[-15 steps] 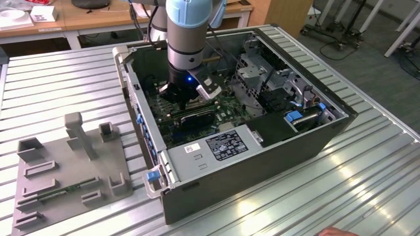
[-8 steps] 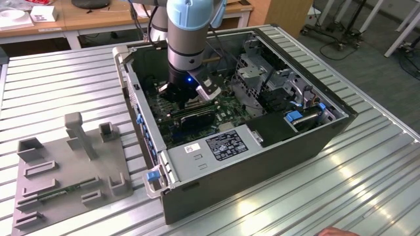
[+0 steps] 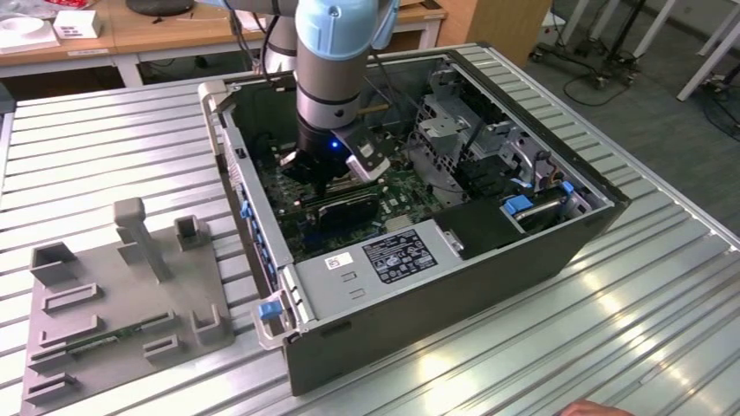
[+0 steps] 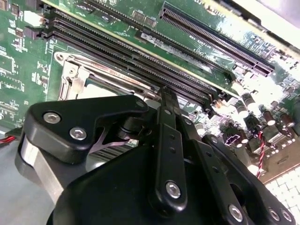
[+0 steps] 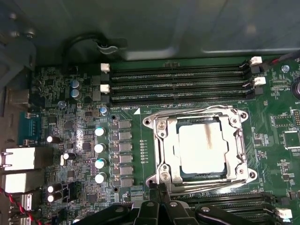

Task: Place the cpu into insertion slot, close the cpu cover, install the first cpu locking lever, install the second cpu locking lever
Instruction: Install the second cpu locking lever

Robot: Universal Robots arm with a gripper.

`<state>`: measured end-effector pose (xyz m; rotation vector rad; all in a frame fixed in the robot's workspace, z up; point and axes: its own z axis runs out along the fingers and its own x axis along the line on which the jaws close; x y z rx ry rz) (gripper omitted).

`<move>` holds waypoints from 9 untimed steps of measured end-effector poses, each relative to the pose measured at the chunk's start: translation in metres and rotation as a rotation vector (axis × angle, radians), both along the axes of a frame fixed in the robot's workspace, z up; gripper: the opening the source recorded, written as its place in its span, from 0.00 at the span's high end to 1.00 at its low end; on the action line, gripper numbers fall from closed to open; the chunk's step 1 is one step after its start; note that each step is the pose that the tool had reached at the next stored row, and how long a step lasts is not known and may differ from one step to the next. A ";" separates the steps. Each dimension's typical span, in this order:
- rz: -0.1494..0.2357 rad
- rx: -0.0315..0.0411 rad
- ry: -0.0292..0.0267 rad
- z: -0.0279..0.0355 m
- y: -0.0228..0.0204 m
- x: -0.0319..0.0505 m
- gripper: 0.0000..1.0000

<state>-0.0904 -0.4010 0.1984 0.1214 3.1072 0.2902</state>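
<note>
Gripper beside covered cpu

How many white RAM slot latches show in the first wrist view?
5. Two stacked at one end of the memory slots, at and; two at the far end, and; one by the lower slots. Others may be hidden behind the gripper.

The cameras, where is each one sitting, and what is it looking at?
Exterior view: off the arm, above, looking down at the open computer case; the arm reaches inside.
First wrist view: on the arm, facing the cpu under its cover; gripper at the edge.
Second wrist view: on the arm, behind the gripper.
Both wrist views share the memory slots.
</note>
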 end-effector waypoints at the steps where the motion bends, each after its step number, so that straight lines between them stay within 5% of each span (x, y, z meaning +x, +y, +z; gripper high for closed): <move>1: 0.000 0.0025 -0.0001 -0.0001 -0.0001 0.0000 0.89; 9: 0.000 0.0307 -0.0001 -0.0006 -0.0013 0.0000 0.89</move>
